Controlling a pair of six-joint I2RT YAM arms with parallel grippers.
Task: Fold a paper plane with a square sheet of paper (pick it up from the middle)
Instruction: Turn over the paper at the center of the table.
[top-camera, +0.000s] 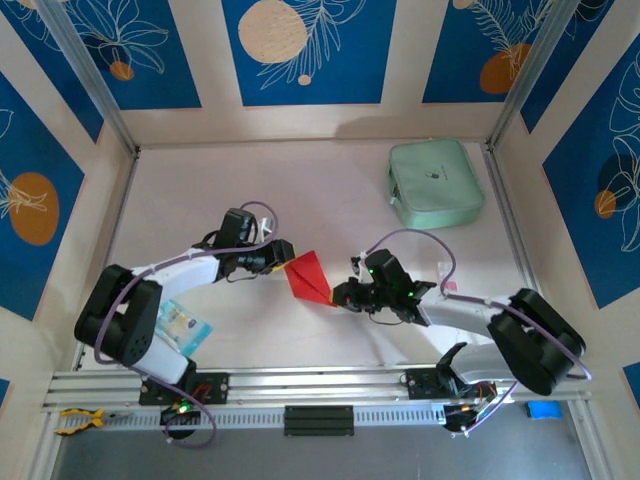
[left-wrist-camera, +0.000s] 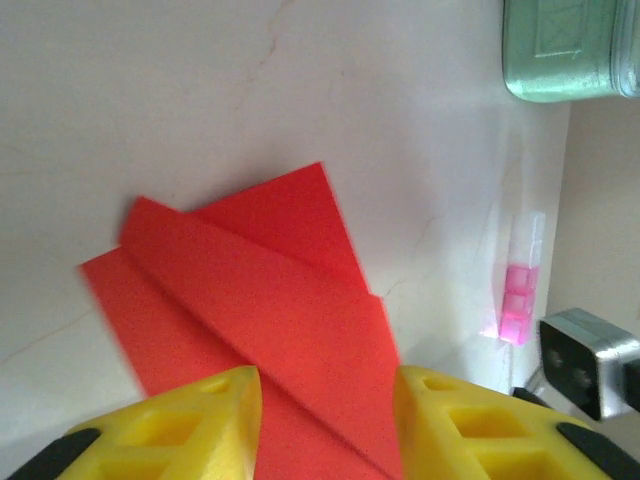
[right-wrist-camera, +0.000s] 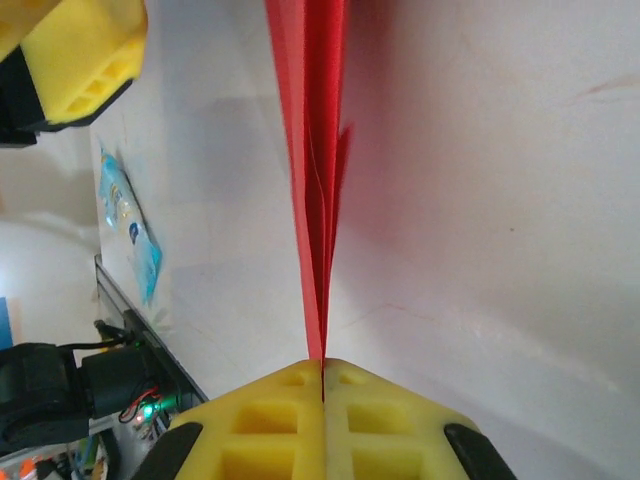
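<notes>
The square sheet of paper (top-camera: 308, 275) is bright red and folded into a narrower creased shape with overlapping layers. It sits mid-table between the two grippers. My right gripper (top-camera: 341, 295) is shut on its near-right end; in the right wrist view the yellow fingertips (right-wrist-camera: 322, 375) pinch the paper (right-wrist-camera: 315, 150), which runs away edge-on in several thin layers. My left gripper (top-camera: 286, 256) stands open at the paper's left end. In the left wrist view its yellow fingers (left-wrist-camera: 325, 420) straddle the paper (left-wrist-camera: 270, 290) with a wide gap, and a diagonal crease runs between them.
A mint-green pouch (top-camera: 435, 182) lies at the back right, and its corner (left-wrist-camera: 570, 50) appears in the left wrist view. A blue-and-white packet (top-camera: 183, 325) lies by the left arm's base. A small pink-and-clear item (top-camera: 447, 285) rests just behind the right arm. Walls enclose the table.
</notes>
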